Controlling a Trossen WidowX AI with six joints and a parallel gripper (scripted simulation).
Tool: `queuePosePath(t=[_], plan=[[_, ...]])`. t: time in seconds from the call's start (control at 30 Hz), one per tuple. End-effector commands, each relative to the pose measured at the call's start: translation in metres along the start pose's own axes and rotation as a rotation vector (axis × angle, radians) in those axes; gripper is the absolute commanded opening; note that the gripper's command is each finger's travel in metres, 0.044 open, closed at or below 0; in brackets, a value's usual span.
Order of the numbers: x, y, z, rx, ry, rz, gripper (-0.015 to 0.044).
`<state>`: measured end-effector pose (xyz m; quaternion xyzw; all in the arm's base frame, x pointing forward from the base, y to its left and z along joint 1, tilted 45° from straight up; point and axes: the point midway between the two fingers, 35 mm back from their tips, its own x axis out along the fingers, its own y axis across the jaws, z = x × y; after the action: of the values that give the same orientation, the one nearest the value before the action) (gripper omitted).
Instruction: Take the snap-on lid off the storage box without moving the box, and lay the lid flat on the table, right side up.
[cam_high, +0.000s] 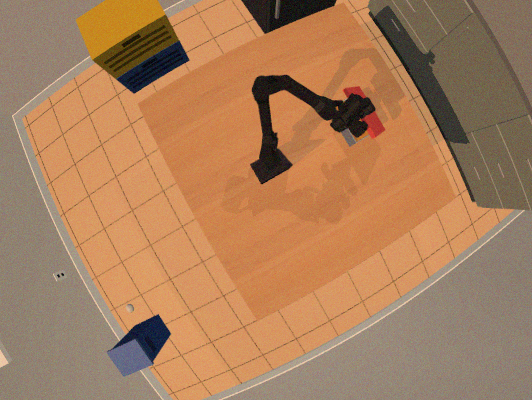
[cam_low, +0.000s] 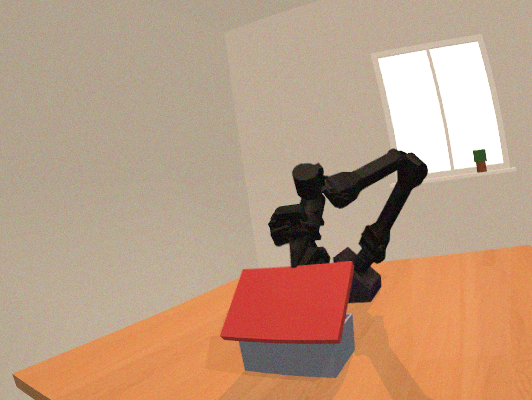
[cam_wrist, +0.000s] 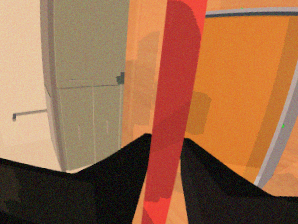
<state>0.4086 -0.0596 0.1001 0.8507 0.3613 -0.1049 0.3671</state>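
The red lid is tilted over the storage box, its upper edge at my gripper and its lower edge towards the exterior camera. My gripper is shut on the lid's edge; its fingertips are hidden behind the lid in the exterior view and under the arm in the top view. The blue-grey storage box stands on the table, partly uncovered. Whether the lid's lower edge touches the box cannot be told.
The wooden table carries the arm's base, behind the box in the exterior view. A grey-green cabinet stands beyond the table edge on the lid's side. Tiled floor surrounds the table.
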Motion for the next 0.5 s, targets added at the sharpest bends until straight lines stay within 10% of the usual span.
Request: queuePosePath(t=[0.0,0.47], plan=[[-0.007,0.01,0.001,-0.011,-0.003,0.015,0.0],[-0.019,0.024,0.001,-0.011,-0.003,0.015,0.0]])
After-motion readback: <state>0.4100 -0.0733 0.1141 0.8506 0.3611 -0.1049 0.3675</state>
